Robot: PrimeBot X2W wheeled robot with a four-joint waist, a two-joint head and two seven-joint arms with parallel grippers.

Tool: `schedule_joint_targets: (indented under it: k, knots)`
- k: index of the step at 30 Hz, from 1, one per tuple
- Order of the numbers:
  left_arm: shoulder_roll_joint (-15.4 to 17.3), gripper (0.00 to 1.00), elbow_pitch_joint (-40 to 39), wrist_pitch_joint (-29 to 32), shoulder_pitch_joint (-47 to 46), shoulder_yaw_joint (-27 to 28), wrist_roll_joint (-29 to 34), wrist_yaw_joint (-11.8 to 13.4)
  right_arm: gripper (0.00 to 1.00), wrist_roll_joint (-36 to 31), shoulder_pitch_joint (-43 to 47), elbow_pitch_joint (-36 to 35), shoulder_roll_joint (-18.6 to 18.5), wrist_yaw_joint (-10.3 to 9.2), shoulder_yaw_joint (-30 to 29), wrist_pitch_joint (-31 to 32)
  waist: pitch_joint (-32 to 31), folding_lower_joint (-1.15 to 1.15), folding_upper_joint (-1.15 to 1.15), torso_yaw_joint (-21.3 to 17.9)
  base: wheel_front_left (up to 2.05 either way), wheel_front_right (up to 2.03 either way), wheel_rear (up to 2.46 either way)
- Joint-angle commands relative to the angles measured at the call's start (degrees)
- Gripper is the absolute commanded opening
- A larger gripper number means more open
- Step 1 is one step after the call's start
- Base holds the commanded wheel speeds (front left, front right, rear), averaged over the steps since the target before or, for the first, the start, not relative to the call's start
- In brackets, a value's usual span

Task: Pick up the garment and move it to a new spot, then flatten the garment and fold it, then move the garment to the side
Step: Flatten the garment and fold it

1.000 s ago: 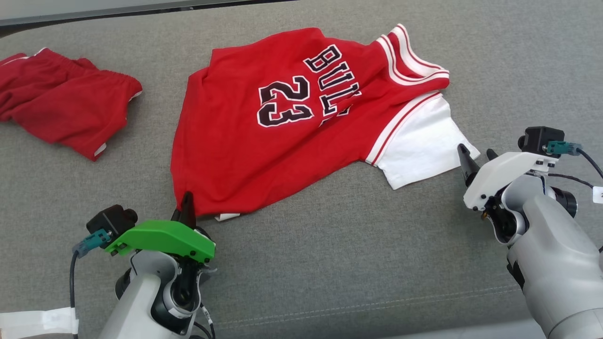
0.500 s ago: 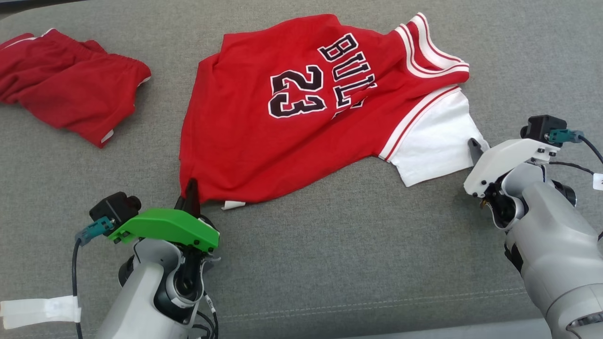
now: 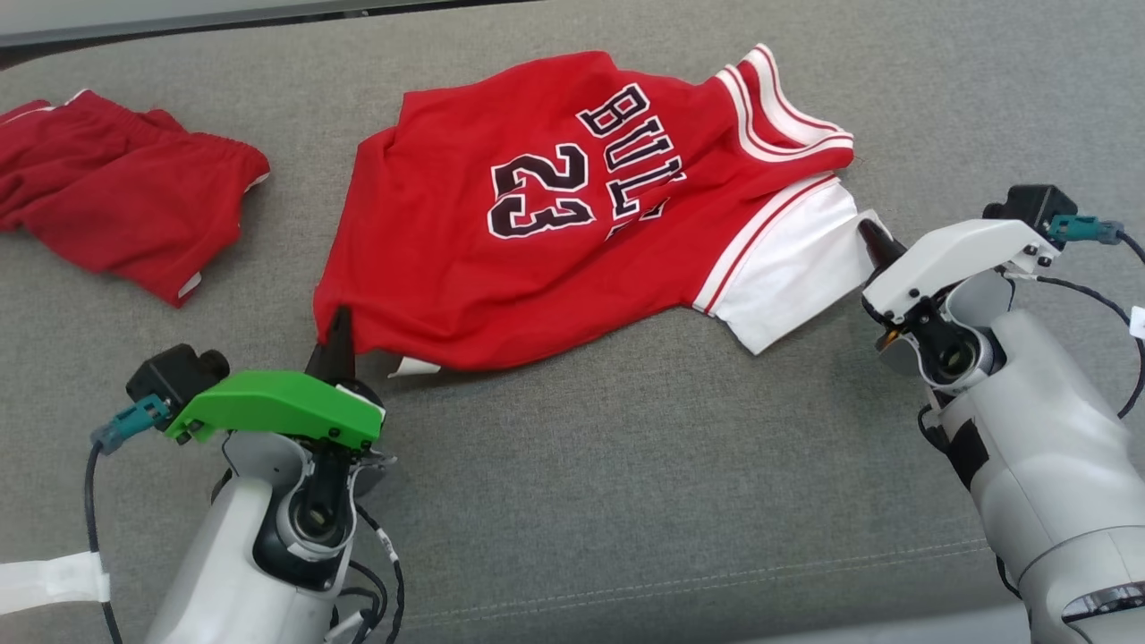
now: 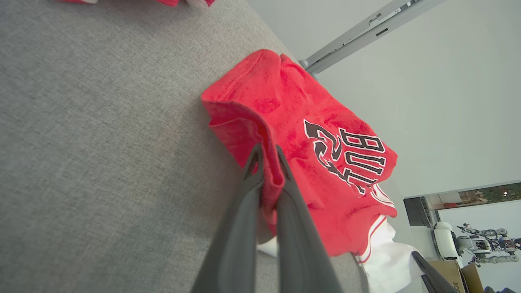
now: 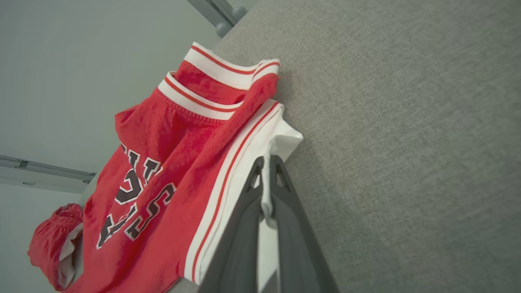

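Note:
The garment [image 3: 537, 233] is a red basketball jersey with black "23" lettering and a white sleeve, lying rumpled on the grey surface. My left gripper [image 3: 338, 333], under a green cover, is shut on its red bottom hem at the near left corner; the left wrist view shows the red cloth [image 4: 293, 138] pinched between both fingers. My right gripper [image 3: 875, 241], under a white cover, is shut on the edge of the white sleeve [image 3: 787, 268]. White fabric [image 5: 266, 179] sits clamped between its fingertips in the right wrist view.
Red shorts [image 3: 125, 206] lie crumpled at the far left of the grey padded surface [image 3: 626, 501]. A stitched seam runs near its front edge. A white strap [image 3: 49, 581] hangs at the lower left.
The right gripper moved forward onto the white sleeve and closed on it. The left gripper stayed shut on the hem and pulled it slightly left. The camera wobbled.

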Motion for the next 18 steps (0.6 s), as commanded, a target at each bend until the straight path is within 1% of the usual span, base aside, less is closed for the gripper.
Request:
schedule_joint_targets:
  k: [1, 3, 10, 13, 14, 18]
  knots:
    - [0.56, 0.0, -0.99, 0.35, -1.28, 0.71, -0.54, -0.29, 0.0, 1.94, 0.49, -2.1, -0.62, 0.0, 0.1, 0.86, -1.26, 0.0, 0.0, -1.12, 0.0, 0.0, 0.0]
    - [0.8, 0.0, -2.46, 0.87, -1.47, 1.63, -1.61, 0.05, 0.0, 4.6, 0.81, -5.15, -1.09, 0.0, 0.21, 2.03, -2.13, 0.0, 0.0, -1.74, 0.0, 0.0, 0.0]
    - [3.64, 0.0, -8.45, 3.01, -3.47, 2.71, -1.3, 1.98, 0.0, 11.13, 1.25, -14.5, -3.59, 0.01, -0.02, 4.65, -5.58, 0.0, 0.0, -3.66, 0.0, 0.0, 0.0]
    - [5.2, 0.0, -11.1, 4.22, -4.98, 2.62, -0.31, 3.13, 0.0, 12.62, 0.97, -17.57, -4.6, 0.01, -0.52, 5.3, -7.16, 0.0, 0.0, -4.3, 0.0, 0.0, 0.0]
    - [6.06, 0.0, -12.72, 5.24, -6.46, 2.76, -0.02, 4.02, 0.0, 13.15, 0.51, -19.33, -5.15, 0.01, -1.01, 5.82, -8.22, 0.0, 0.0, -4.66, 0.0, 0.0, 0.0]
    - [7.91, 0.0, -15.79, 7.55, -9.51, 2.93, 0.72, 5.94, 0.0, 12.93, -1.05, -22.75, -6.4, 0.01, -2.05, 7.1, -10.25, 0.0, 0.0, -5.42, 0.0, 0.0, 0.0]
